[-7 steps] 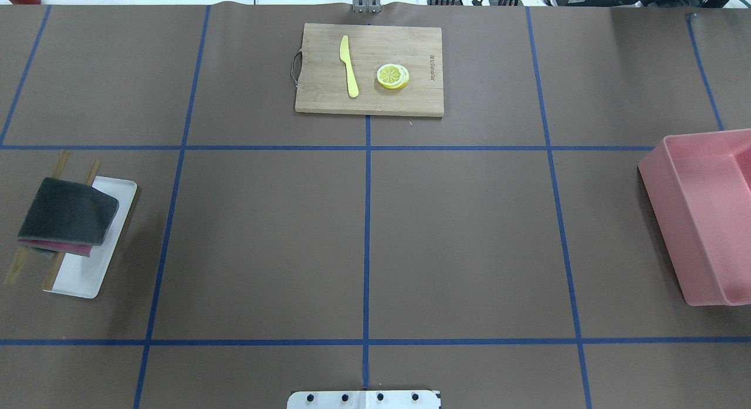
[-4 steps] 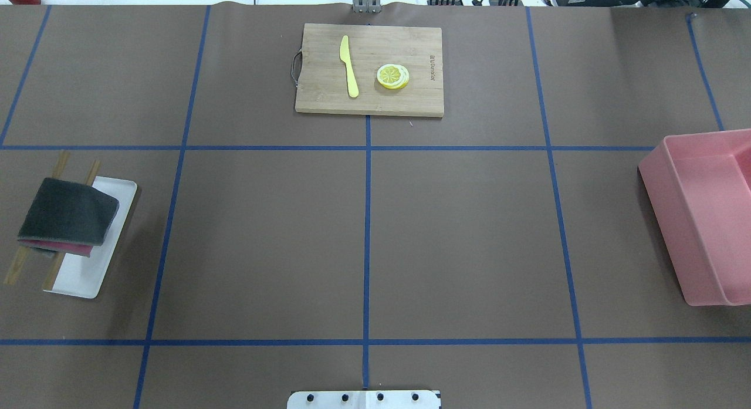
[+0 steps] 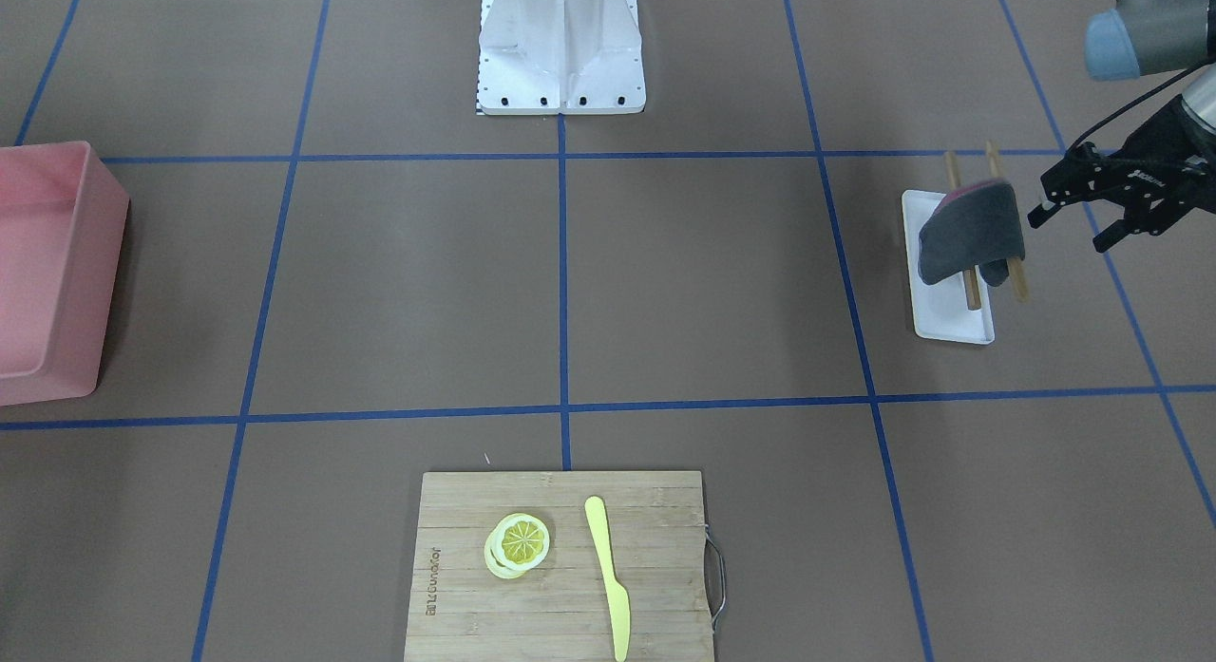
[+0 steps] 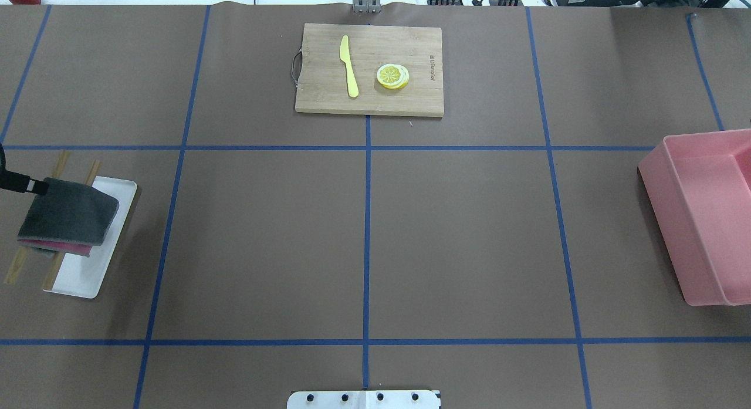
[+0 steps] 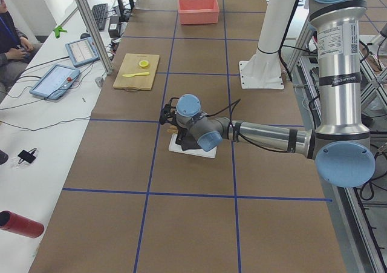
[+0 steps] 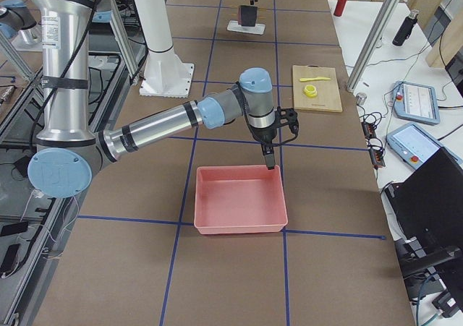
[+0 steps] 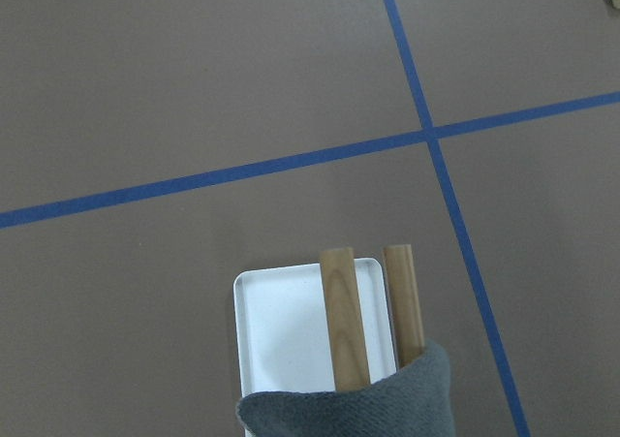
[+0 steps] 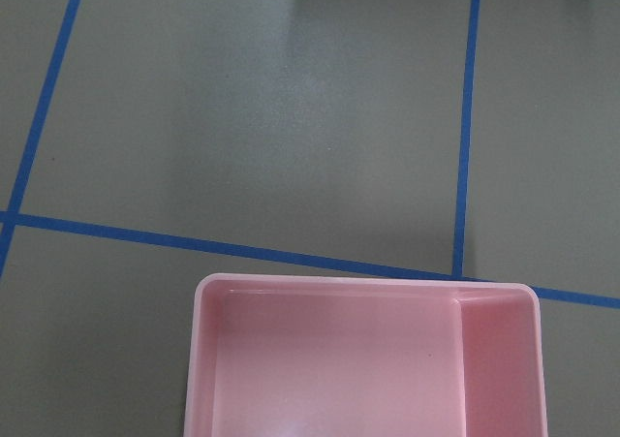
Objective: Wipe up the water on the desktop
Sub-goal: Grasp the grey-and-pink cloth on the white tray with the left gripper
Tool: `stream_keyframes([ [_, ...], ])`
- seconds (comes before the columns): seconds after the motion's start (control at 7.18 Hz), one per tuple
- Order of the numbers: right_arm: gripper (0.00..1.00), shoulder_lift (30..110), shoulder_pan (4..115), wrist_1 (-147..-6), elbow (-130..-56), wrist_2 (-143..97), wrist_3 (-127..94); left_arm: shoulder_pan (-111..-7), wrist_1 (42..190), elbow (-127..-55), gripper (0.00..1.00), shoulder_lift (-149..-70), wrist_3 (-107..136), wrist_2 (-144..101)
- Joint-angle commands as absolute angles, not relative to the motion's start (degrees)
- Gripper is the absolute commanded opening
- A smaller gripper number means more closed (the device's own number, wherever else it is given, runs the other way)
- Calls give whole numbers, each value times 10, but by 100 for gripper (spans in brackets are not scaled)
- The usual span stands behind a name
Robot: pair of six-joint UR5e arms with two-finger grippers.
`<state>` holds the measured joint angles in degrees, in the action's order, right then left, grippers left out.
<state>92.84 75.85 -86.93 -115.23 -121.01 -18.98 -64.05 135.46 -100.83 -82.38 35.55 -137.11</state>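
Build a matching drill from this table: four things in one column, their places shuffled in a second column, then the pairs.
Things
1. yellow knife
2. grey cloth
3. pink bin
4. left end effector

Places
A. toward the end of the desktop on the robot's right
B. in the air just beside the cloth
C. draped over two wooden sticks that cross the white tray
D. flat on the cutting board

Pairs: 1-D, 2-C, 3-A, 4-B
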Motion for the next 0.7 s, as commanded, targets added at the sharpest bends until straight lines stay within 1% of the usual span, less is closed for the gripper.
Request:
stream_keyframes([
  [0.0, 100, 926, 758, -869, -1151, -1209, -190, -628, 1380, -999, 47, -822, 360, -1371],
  [0.14, 100, 926, 758, -869, -1151, -1209, -190, -628, 1381, -999, 32, -822, 360, -1372],
  [0.42, 100, 925, 758, -869, -1150, -1209, -190, -628, 1381, -998, 26, -822, 359, -1375],
  [0.56, 100, 925, 758, -870, -1149, -1209, -190, -628, 1382, -997, 25, -822, 359, -1375],
])
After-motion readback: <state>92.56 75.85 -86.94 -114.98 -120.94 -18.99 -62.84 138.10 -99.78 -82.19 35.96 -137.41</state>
